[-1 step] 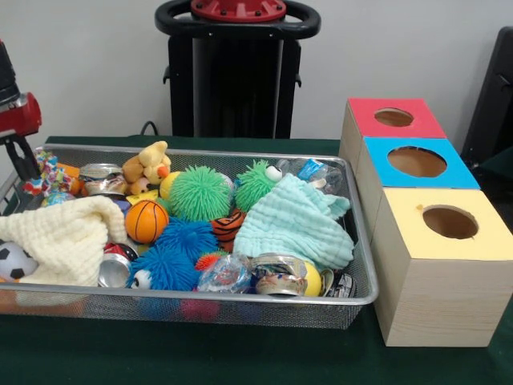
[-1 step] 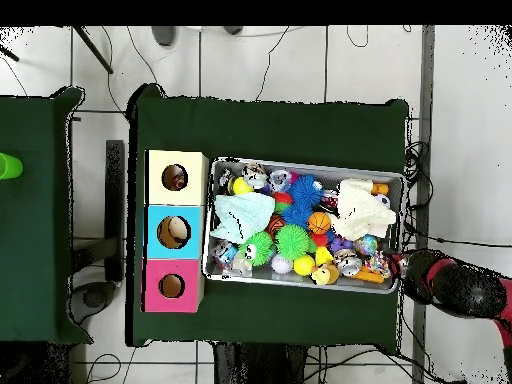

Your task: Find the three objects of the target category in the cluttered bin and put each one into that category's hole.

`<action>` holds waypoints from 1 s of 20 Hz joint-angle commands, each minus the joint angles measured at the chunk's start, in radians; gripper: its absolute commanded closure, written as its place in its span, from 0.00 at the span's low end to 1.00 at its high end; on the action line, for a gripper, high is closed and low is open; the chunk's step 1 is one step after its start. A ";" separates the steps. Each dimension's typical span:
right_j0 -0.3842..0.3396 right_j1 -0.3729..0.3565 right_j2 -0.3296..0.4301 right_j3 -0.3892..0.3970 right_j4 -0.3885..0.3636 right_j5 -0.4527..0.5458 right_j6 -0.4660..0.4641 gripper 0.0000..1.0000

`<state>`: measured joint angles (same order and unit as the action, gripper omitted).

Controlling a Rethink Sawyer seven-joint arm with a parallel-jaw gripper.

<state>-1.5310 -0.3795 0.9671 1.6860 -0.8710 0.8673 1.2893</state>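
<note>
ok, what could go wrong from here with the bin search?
1. The cream cloth and mint cloth lie over other items in the wire bin, so targets may be hidden, or a cloth could snag and drag.
2. The spiky balls and the small basketball sit packed together; a grasp could slip or lift a neighbour.

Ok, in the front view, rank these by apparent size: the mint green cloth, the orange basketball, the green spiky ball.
Largest to smallest, as they look:
1. mint green cloth
2. green spiky ball
3. orange basketball
The basketball sits slightly nearer the camera, yet looks smallest.
</note>
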 commanded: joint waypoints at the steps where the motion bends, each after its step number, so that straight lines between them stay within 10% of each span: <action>1: 0.017 -0.031 0.006 -0.017 -0.040 -0.067 -0.254 1.00; 3: 0.021 -0.032 0.003 -0.017 -0.035 -0.064 -0.249 1.00; 4: 0.022 -0.033 0.002 -0.017 -0.032 -0.063 -0.246 0.00; 20: 0.060 -0.269 0.033 0.164 0.027 -0.115 -0.038 0.00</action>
<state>-1.5051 -0.5373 0.9676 1.7461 -0.8636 0.8168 1.2893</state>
